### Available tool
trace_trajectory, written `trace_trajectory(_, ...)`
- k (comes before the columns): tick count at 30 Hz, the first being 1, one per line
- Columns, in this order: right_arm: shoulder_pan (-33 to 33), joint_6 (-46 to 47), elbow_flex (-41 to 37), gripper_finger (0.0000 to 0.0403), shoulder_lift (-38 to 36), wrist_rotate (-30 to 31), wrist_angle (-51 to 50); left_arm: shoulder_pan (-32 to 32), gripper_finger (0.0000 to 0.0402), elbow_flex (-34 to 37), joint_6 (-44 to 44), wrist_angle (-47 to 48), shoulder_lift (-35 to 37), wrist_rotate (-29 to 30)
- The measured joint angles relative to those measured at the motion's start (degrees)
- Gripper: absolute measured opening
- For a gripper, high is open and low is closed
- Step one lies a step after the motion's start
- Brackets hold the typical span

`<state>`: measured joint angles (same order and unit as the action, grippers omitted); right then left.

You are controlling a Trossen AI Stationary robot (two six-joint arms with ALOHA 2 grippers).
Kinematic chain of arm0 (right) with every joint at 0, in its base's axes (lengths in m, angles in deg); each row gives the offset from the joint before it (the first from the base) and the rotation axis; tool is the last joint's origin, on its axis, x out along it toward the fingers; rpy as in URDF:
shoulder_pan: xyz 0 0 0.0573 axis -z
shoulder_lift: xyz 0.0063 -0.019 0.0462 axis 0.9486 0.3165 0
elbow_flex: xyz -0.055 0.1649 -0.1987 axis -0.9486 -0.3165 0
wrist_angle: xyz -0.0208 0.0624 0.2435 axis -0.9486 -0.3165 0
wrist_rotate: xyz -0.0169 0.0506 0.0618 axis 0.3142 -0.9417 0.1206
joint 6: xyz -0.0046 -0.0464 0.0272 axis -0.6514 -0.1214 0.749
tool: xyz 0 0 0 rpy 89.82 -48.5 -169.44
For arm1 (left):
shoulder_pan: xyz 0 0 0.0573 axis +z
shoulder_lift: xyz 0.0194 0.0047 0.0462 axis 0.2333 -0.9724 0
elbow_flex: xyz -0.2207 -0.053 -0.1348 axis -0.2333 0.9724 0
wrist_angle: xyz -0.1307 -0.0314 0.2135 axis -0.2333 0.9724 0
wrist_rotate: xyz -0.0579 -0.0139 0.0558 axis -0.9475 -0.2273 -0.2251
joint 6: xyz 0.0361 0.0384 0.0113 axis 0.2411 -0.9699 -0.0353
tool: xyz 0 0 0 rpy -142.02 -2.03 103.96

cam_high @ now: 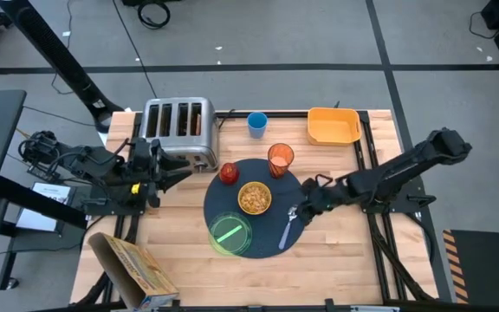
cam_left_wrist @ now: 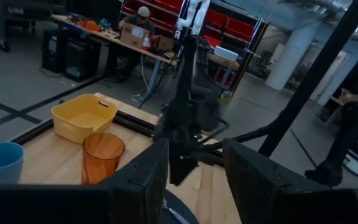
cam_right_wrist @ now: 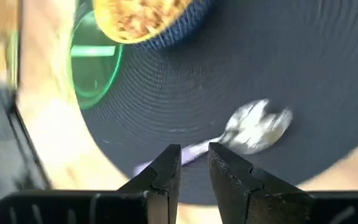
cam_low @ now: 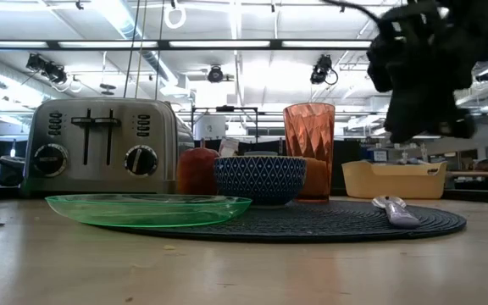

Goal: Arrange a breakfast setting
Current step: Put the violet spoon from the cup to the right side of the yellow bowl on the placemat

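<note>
On the wooden tabletop a round dark mat carries the breakfast things. A bowl of cereal sits at its middle, a red apple at its far left edge and an orange tumbler at its far edge. A green plate overlaps the mat's near left rim. A silver spoon lies on the mat's right side.

The right gripper hovers just above the spoon, fingers nearly together with a narrow gap and nothing between them. The left gripper waits beside the toaster, fingers spread apart and empty.

A blue cup and a yellow bin stand behind the mat.
</note>
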<state>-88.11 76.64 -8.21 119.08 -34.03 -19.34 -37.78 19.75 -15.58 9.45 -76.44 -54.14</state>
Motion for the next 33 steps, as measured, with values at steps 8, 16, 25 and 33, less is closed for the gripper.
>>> trace_trajectory(8, -4.5, 27.5, 11.8, 0.0101, 15.7, -1.0, -3.7, 0.0, 0.0160, 0.0, -3.4, 1.5, 0.1, 0.0)
trace_trajectory(16, -3.1, 40.8, 24.0, 0.0103, 26.3, -1.7, -22.2, 0.0, 0.0160, 0.0, -3.8, 6.0, 2.4, -2.6)
trace_trajectory(25, -0.4, 45.5, 24.5, 0.0118, 32.9, -6.3, -17.0, 0.0, 0.0160, -0.1, -4.9, 11.1, 6.3, -2.9)
trace_trajectory(33, 0.0, 47.0, 24.6, 0.0076, 33.2, -5.2, -16.9, 0.0, 0.0160, -0.1, -6.1, 11.8, 8.3, -6.1)
